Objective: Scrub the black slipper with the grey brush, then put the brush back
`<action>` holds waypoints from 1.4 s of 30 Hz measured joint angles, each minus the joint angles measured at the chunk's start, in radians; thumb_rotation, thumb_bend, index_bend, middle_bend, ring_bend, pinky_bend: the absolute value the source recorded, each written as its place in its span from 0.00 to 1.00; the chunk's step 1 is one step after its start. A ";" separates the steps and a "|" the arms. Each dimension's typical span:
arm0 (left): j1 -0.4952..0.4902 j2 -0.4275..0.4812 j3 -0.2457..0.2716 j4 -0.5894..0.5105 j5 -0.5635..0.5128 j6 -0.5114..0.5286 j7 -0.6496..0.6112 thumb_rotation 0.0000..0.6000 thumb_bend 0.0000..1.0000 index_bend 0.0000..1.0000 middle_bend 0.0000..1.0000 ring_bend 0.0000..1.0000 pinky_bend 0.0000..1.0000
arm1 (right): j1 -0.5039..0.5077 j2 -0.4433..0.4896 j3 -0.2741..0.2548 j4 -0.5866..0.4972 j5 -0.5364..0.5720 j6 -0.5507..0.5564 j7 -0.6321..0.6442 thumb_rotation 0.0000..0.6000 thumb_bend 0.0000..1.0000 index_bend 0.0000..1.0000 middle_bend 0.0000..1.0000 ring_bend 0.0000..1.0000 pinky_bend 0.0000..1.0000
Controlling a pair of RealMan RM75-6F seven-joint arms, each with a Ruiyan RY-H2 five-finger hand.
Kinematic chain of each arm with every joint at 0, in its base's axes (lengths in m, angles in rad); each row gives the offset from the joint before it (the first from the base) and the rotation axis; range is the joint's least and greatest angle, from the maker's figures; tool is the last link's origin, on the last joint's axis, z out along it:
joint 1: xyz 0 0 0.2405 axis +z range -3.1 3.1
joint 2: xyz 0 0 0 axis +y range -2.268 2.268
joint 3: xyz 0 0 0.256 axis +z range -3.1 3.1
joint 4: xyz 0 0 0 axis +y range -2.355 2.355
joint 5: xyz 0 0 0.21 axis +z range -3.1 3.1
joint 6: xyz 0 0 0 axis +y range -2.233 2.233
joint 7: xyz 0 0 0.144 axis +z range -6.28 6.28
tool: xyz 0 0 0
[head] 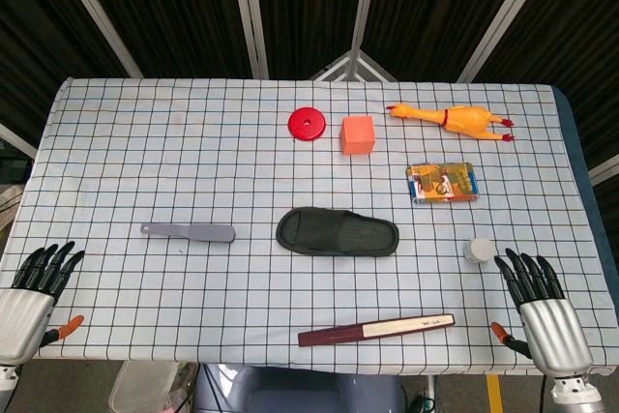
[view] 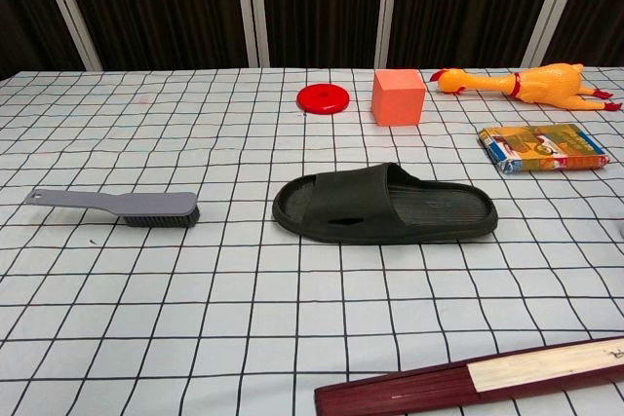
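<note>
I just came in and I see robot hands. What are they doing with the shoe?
Nothing yet. The left hand and the right hand hover open over the table's near edge, holding nothing. The black slipper lies in the middle, and the grey brush lies untouched to its left, waiting to be picked up.

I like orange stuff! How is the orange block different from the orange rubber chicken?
The orange block is a plain, boxy cube standing on one face; the orange rubber chicken is long and thin, lying on its side. The block is one flat colour, the chicken has red bits. Both sit at the far side of the checked table.
</note>
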 measured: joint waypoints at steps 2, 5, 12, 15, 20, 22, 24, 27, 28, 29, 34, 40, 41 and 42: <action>0.001 -0.003 -0.002 0.005 -0.007 -0.001 -0.002 1.00 0.02 0.00 0.00 0.00 0.08 | 0.003 -0.004 0.001 0.000 -0.003 -0.003 -0.005 1.00 0.24 0.00 0.00 0.00 0.00; 0.001 -0.006 -0.005 0.003 -0.015 -0.008 0.001 1.00 0.02 0.00 0.03 0.00 0.08 | 0.007 -0.011 0.002 0.005 -0.006 -0.007 -0.010 1.00 0.24 0.00 0.00 0.00 0.00; -0.038 -0.010 -0.031 -0.042 -0.043 -0.078 0.087 1.00 0.14 0.13 0.21 0.12 0.19 | 0.000 -0.013 0.005 0.018 -0.005 0.012 0.001 1.00 0.24 0.00 0.00 0.00 0.00; -0.080 -0.014 -0.054 -0.080 -0.076 -0.163 0.166 1.00 0.23 0.16 0.26 0.16 0.23 | -0.004 -0.010 0.012 0.026 0.001 0.025 -0.006 1.00 0.24 0.00 0.00 0.00 0.00; -0.178 -0.046 -0.120 -0.113 -0.176 -0.320 0.247 1.00 0.24 0.16 0.28 0.16 0.23 | -0.005 -0.005 0.018 0.026 0.015 0.026 0.005 1.00 0.24 0.00 0.00 0.00 0.00; -0.213 -0.072 -0.147 -0.103 -0.218 -0.364 0.268 1.00 0.25 0.16 0.28 0.16 0.23 | -0.006 -0.002 0.019 0.028 0.020 0.025 0.001 1.00 0.24 0.00 0.00 0.00 0.00; -0.252 -0.106 -0.174 -0.077 -0.258 -0.411 0.292 1.00 0.26 0.16 0.28 0.17 0.24 | -0.007 0.001 0.021 0.028 0.031 0.024 0.000 1.00 0.24 0.00 0.00 0.00 0.00; -0.307 -0.155 -0.203 -0.031 -0.295 -0.471 0.315 1.00 0.29 0.17 0.30 0.19 0.29 | -0.008 0.008 0.026 0.023 0.052 0.020 0.002 1.00 0.24 0.00 0.00 0.00 0.00; -0.321 -0.170 -0.210 -0.018 -0.303 -0.485 0.319 1.00 0.30 0.18 0.32 0.21 0.31 | -0.008 0.010 0.028 0.021 0.057 0.019 0.002 1.00 0.24 0.00 0.00 0.00 0.00; -0.337 -0.189 -0.217 -0.003 -0.311 -0.498 0.322 1.00 0.30 0.18 0.33 0.22 0.31 | -0.008 0.012 0.029 0.020 0.060 0.017 0.002 1.00 0.24 0.00 0.00 0.00 0.00; -0.381 -0.250 -0.227 0.039 -0.315 -0.520 0.337 1.00 0.30 0.20 0.33 0.23 0.31 | -0.011 0.016 0.022 0.014 0.053 0.016 -0.008 1.00 0.24 0.00 0.00 0.00 0.00; -0.421 -0.320 -0.227 0.099 -0.316 -0.539 0.342 1.00 0.30 0.20 0.33 0.23 0.29 | -0.013 0.020 0.021 0.010 0.059 0.011 -0.011 1.00 0.24 0.00 0.00 0.00 0.00; -0.429 -0.329 -0.226 0.107 -0.320 -0.547 0.345 1.00 0.30 0.20 0.33 0.23 0.29 | -0.013 0.020 0.021 0.009 0.059 0.012 -0.011 1.00 0.24 0.00 0.00 0.00 0.00; -0.433 -0.335 -0.225 0.111 -0.323 -0.551 0.351 1.00 0.30 0.20 0.33 0.23 0.29 | -0.014 0.021 0.021 0.008 0.059 0.014 -0.011 1.00 0.24 0.00 0.00 0.00 0.00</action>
